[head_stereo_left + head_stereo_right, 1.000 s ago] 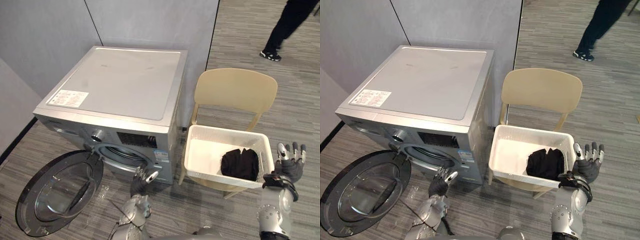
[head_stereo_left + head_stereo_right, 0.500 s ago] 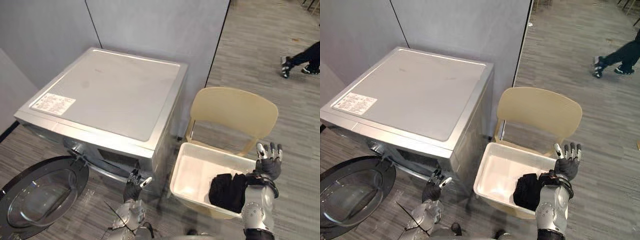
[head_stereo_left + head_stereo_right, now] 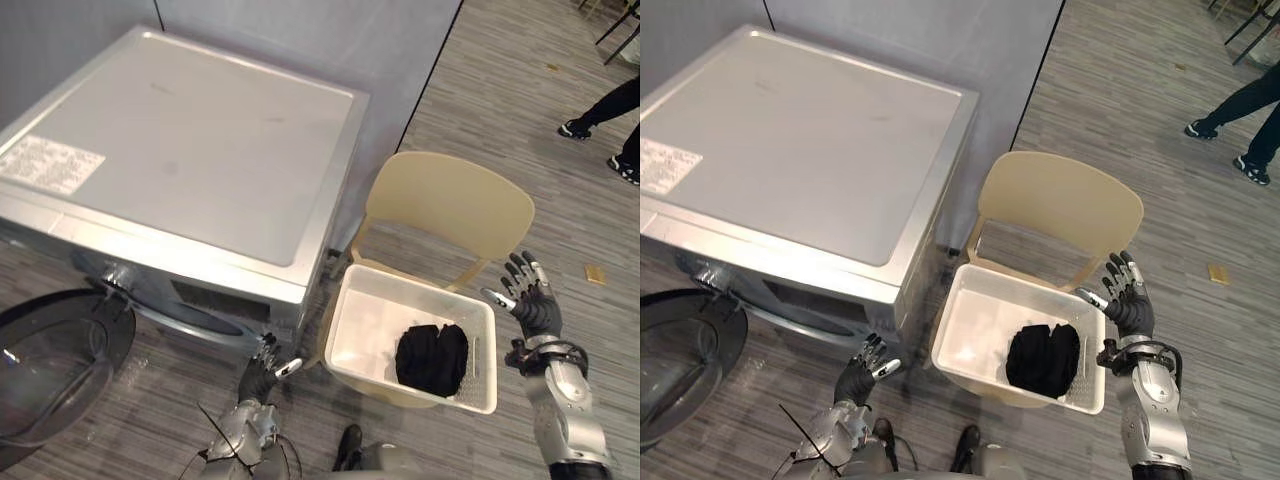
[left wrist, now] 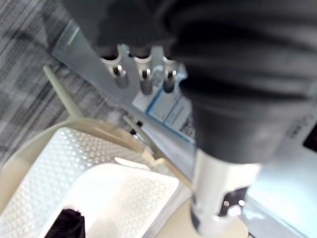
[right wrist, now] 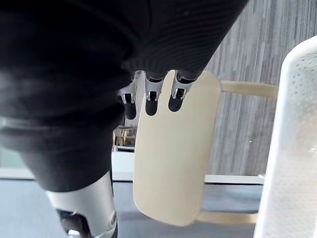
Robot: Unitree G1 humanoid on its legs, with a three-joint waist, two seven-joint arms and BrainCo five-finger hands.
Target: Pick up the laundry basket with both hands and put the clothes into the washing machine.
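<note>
Laundry basket (image 3: 362, 322) (dark clothes (image 3: 432, 357) inside) sits on chair (image 3: 450, 205) beside washing machine (image 3: 190, 150). Right robot hand (image 3: 530, 300) near its right rim, left robot hand (image 3: 262, 368) lower left; both with fingers spread, empty.

Laundry basket (image 3: 973, 327) sits on beige chair (image 3: 1060, 205), dark clothes (image 3: 1042, 358) inside. Right hand (image 3: 1130, 306), fingers spread, beside its right rim.
</note>
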